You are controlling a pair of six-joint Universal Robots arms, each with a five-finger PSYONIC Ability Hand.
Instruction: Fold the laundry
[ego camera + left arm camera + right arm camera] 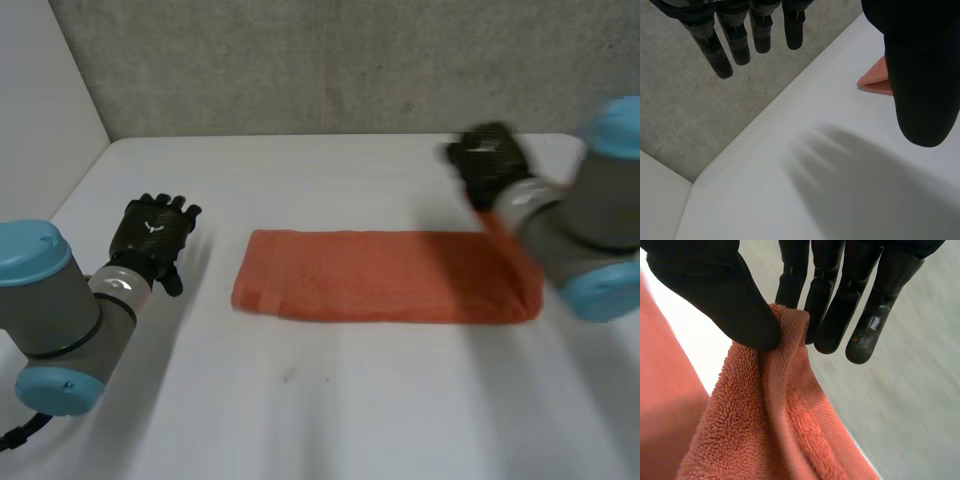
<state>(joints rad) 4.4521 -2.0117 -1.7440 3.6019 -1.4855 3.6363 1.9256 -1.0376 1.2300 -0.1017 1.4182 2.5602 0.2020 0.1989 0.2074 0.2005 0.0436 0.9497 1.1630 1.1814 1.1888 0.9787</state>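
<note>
Towel [380, 277]: orange, lay as a long strip across the middle of the table [350, 400], with its right end lifted.
Right robot hand [490, 160]: was at the far right, above the table, with thumb and fingers pinching the towel's right corner.
Left robot hand [152, 232]: was at the left, well apart from the towel, with fingers straight and holding nothing.
</note>
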